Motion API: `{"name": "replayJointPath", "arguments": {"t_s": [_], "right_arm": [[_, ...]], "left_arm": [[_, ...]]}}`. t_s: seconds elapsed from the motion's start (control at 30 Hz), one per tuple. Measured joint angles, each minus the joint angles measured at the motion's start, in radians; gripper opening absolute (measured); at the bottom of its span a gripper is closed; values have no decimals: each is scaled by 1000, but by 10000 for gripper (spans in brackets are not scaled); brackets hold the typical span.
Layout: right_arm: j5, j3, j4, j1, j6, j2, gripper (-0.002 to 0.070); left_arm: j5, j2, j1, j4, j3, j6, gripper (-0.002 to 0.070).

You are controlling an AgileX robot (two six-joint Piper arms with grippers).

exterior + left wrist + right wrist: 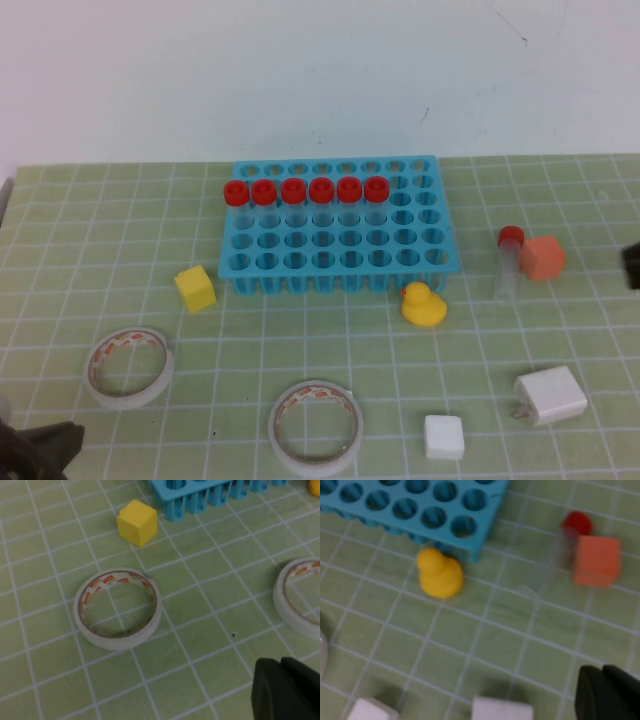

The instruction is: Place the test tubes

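Observation:
A blue tube rack (340, 262) stands mid-table with several red-capped test tubes (306, 196) upright in its second row from the back. One loose clear test tube (508, 265) with a red cap lies flat to the right of the rack, touching an orange cube (544, 259). The right wrist view shows the same tube (555, 555) beside the cube (596, 560). My left gripper (40, 445) rests at the near left corner, and its wrist view shows it (280, 662) shut and empty. At the table's right edge my right gripper (632, 265) is likewise shut (602, 670) and empty.
A yellow cube (195, 288) sits left of the rack and a yellow duck (423, 303) at its front right corner. Two tape rolls (129, 367) (315, 426) lie near the front. A white block (444, 437) and a white charger (550, 394) lie front right.

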Motion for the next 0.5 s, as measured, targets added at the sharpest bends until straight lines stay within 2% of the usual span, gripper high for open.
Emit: {"name": "replayJointPath", "arguments": {"t_s": [0.33, 0.4, 0.5], "right_arm": [[23, -294, 33, 118, 18, 413, 11], [65, -347, 33, 118, 51, 475, 43], [123, -439, 18, 118, 101, 573, 148]], "left_arm": [[-21, 1, 0, -53, 4, 0, -1], [-21, 1, 0, -53, 4, 0, -1], [-21, 1, 0, -54, 4, 0, -1]]}}
